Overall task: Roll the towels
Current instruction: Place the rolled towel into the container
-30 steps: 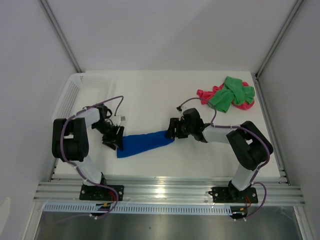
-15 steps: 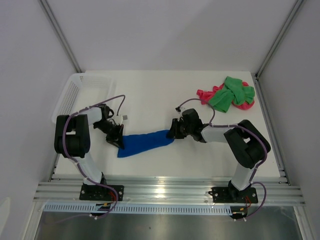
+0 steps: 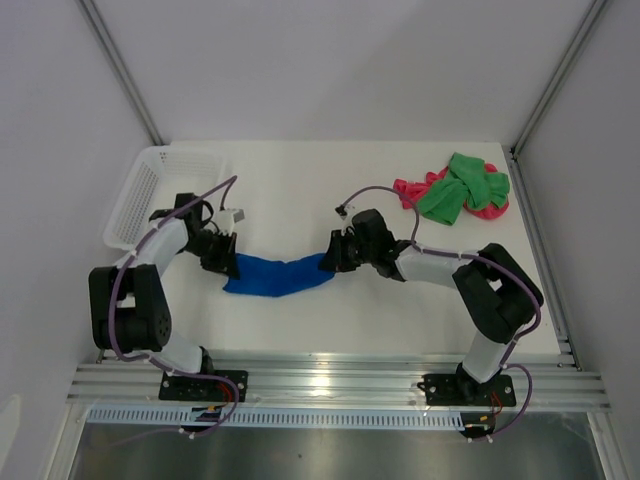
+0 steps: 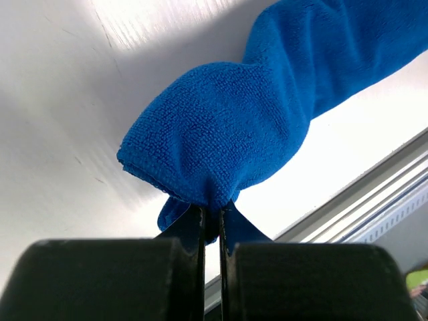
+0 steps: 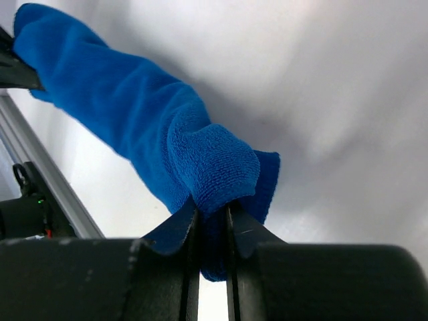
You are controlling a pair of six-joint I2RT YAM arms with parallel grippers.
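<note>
Left gripper (image 3: 226, 266): jaws stood apart around the towel's left end a second ago and are now pinched shut on that end, with cloth bunched just ahead of the fingertips in the left wrist view. The gripper now sits farther from the near edge and slightly left. The left arm (image 3: 128, 305) is stretched out more, its elbow dropped back toward the near edge.

Right gripper (image 3: 332, 256): jaws have narrowed onto the towel's right end and now nip a fold. It has shifted left and a little away from the near edge.

Blue towel (image 3: 278, 277): previously a straight slanted strip, now bowed, its middle sagging toward the near edge between the two held ends. The whole piece has moved away from the near edge.
</note>
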